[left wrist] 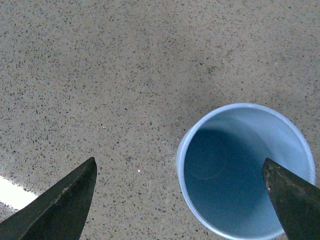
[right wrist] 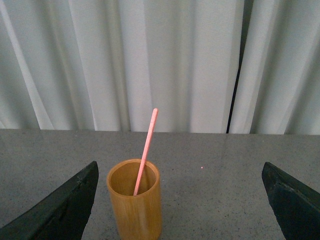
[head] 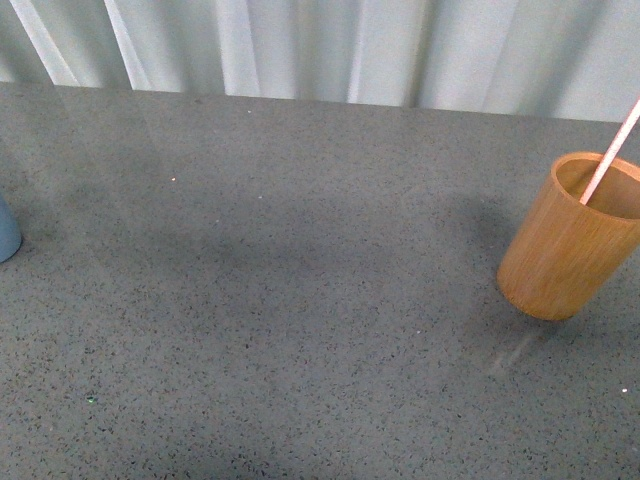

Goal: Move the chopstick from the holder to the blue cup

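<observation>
Two grippers, both spread wide and empty, are noted above the worktop (head: 300,300). The holder (right wrist: 134,205) stands ahead of the right gripper (right wrist: 180,164). The blue cup (left wrist: 280,130) sits beneath the left gripper (left wrist: 178,161), seemingly positioned for receiving. The chopstick (right wrist: 146,150) leans inside the holder, not yet grasped.

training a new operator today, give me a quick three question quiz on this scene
1. True or false: the thin pinkish-tan wooden chopstick already stands in the light-blue plastic cup.
2. Where does the chopstick rest? A) leaning inside the orange-brown bamboo cylinder holder; B) in the blue cup; C) in nothing, it lies flat.
3. Fill in: the left pincer and the right pincer are both ____ (open or shut).

Key: 1 false; 2 A; 3 open.
</observation>
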`<state>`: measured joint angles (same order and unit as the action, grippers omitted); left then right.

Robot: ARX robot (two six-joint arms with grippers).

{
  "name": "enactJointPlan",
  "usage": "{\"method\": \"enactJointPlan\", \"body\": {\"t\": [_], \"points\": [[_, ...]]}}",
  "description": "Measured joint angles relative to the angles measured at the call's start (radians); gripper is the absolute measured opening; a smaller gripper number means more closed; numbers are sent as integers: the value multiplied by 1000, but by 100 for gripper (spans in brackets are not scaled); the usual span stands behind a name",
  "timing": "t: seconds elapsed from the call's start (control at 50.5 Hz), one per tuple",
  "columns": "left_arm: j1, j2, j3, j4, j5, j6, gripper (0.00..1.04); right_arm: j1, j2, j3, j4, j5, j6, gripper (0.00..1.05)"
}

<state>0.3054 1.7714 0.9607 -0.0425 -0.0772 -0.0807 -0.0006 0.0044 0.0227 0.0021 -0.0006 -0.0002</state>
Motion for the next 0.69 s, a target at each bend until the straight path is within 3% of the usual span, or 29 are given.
{"method": "enactJointPlan", "body": {"t": [0.416, 0.694], "points": [[14, 150, 89, -25, -45, -26, 97, 0, 0, 0, 0, 0, 0, 95], [1, 181, 127, -109, -25, -72, 44, 0, 0, 0, 0, 0, 0, 95]]}}
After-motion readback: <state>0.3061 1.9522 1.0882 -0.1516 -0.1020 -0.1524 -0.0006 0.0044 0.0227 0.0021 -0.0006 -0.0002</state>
